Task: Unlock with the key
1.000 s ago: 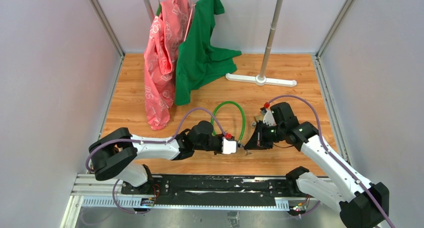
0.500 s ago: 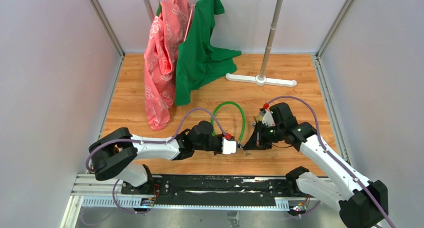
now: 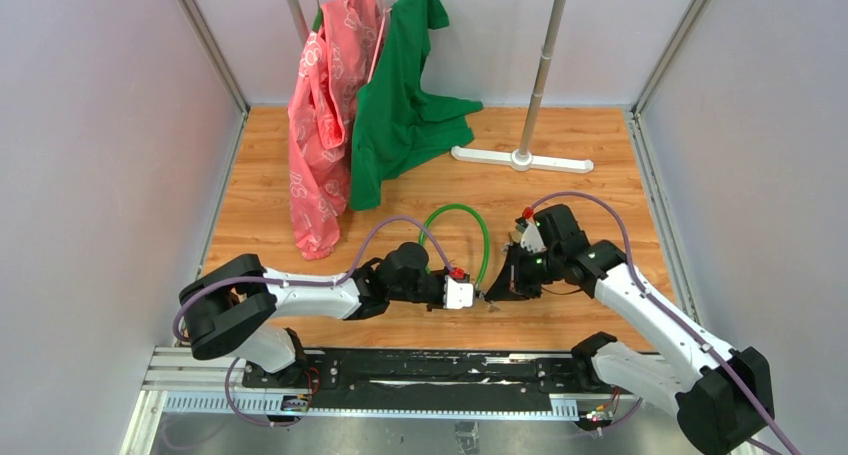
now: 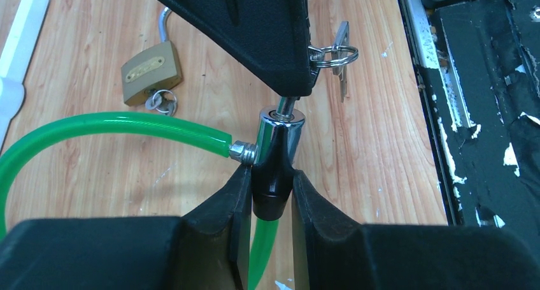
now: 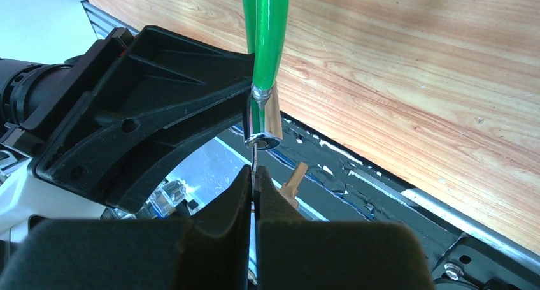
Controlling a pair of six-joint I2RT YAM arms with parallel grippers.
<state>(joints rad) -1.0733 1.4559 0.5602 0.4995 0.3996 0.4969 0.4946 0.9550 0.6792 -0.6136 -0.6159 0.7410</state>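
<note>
The green cable lock loops over the wooden table. My left gripper is shut on the black end of its chrome lock cylinder. My right gripper is shut on the key, a thin silvery blade whose tip sits in the keyhole of the cylinder. In the left wrist view the key shows as a short stub between the right gripper's fingers and the cylinder. A ring with a spare key hangs beside them. In the top view both grippers meet near the table's front edge.
A brass padlock with its small bunch of keys lies on the wood behind and to the right of the cylinder. A rack with a pink garment and a green garment stands at the back, with its white base. A black rail runs along the near edge.
The right arm's wrist has shifted slightly left toward the lock cylinder. The left arm has stayed put, and both grips are unchanged.
</note>
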